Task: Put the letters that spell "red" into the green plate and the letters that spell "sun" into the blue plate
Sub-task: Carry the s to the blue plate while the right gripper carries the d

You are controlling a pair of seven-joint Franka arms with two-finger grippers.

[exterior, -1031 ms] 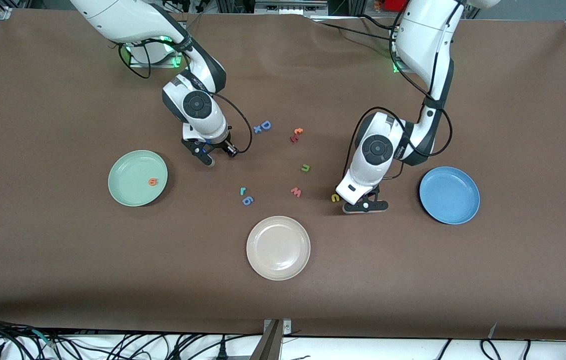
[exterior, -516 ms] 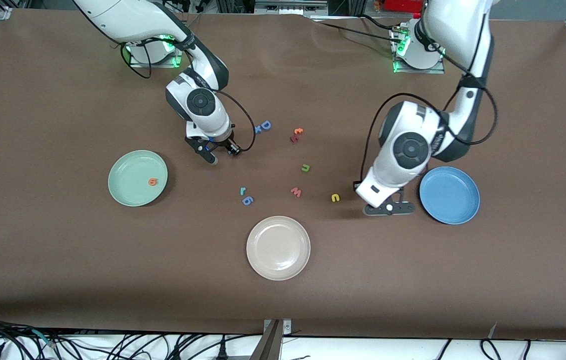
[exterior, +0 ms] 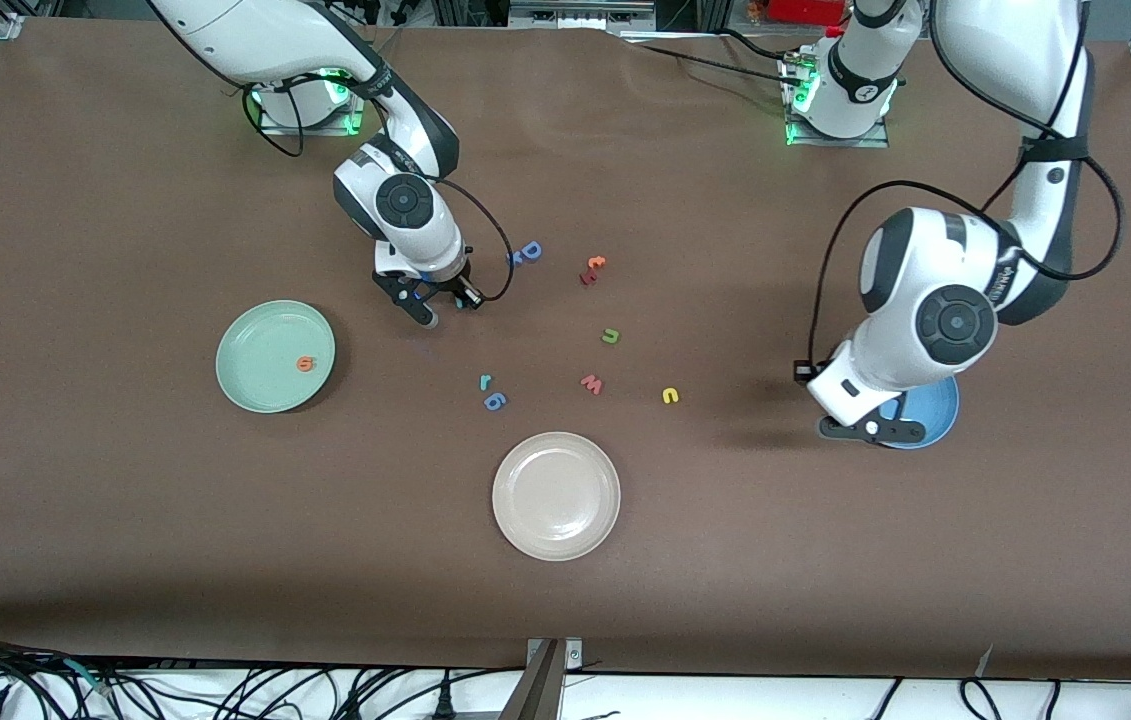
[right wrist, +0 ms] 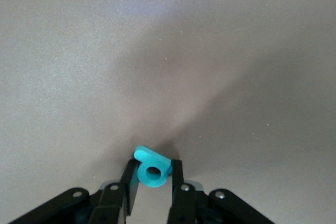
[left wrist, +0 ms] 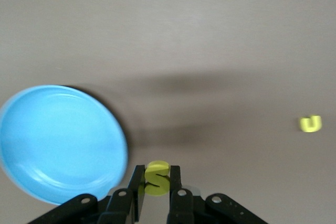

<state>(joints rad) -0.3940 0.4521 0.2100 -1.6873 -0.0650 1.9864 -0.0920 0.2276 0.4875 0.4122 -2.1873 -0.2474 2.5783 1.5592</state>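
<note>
The table carries three plates: one green plate, one blue plate and one beige-white plate. Two grippers are present: the left gripper and the right gripper. Twelve foam letters can be counted. One orange letter lies in the green plate. Nine lie on the table: two teal or blue by the beige-white plate, two blue, two red-orange, one green, one pink, one yellow. One yellow "s" and one teal letter sit between gripper fingers.
</note>
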